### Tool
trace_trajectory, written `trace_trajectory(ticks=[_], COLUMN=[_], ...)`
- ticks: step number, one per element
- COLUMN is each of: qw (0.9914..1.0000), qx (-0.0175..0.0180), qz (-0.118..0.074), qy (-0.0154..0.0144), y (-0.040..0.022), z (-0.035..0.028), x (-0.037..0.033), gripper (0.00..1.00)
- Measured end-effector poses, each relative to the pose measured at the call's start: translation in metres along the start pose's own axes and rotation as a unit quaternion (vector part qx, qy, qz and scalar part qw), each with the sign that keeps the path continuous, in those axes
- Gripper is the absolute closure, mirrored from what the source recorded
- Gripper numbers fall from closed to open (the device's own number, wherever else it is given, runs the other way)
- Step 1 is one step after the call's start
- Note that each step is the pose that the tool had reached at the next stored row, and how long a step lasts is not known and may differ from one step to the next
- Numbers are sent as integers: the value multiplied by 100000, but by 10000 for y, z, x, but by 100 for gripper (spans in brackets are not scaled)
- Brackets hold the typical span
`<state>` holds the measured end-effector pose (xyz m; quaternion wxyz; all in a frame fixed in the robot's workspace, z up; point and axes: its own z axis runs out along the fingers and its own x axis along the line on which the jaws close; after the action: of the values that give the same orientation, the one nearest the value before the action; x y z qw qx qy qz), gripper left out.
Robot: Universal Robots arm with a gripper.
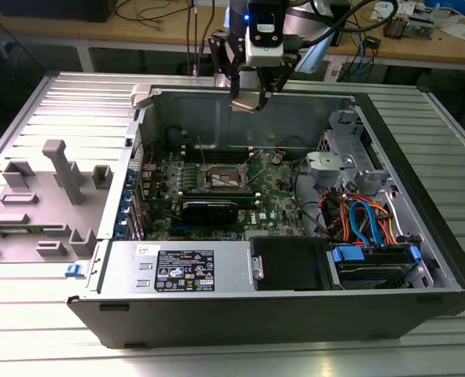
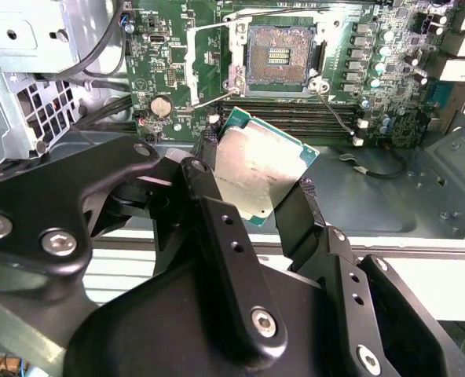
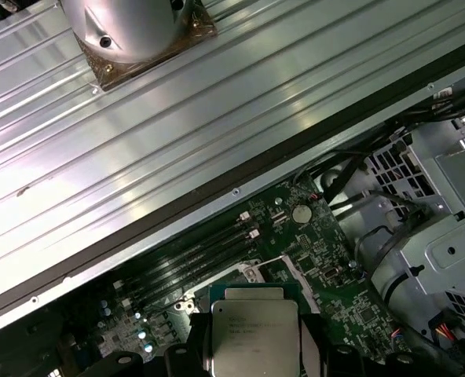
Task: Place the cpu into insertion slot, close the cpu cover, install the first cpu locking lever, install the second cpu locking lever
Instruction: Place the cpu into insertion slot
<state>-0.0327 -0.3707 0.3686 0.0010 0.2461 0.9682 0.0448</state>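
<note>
Insertion slot [image 1: 223, 177] sits uncovered in the green motherboard [image 1: 276, 200], its dark centre exposed. The gripper [image 1: 248, 99] hangs high above and beyond the slot. Its fingers [image 2: 207, 184] pinch the cpu [image 2: 256, 165] by opposite edges, well clear of the slot.

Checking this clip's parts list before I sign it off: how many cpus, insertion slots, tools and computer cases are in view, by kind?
cpu: 1, gripped in the tool
insertion slot: 1, open and empty
tool: 1, above the board
computer case: 1, lying open
Total: 4
</note>
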Motion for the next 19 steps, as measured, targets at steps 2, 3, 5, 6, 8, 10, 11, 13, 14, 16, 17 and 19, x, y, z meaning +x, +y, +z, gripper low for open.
trace_trajectory(ticks=[2,3,5,6,8,10,11,13,14,16,17,19], qw=[100000,100000,99999,99997,99987,99963,99948,99914,99906,99905,99905,99905], qx=[2,2,-9,-12,-29,-52,-62,-80,-84,-85,-83,-85], qz=[6,41,486,737,1607,2721,3214,4124,4312,4340,4341,4339], qy=[-1,-6,-43,-66,-143,-239,-282,-358,-377,-383,-381,-382], y=[0,0,0,0,0,0,0,0,0,0,0,0], z=[0,0,0,0,0,1,1,1,1,1,1,1], x=[0,0,0,0,0,0,0,0,0,0,0,0], gripper=[46,46,46,46,46,46,46,46,46,46,46,46])
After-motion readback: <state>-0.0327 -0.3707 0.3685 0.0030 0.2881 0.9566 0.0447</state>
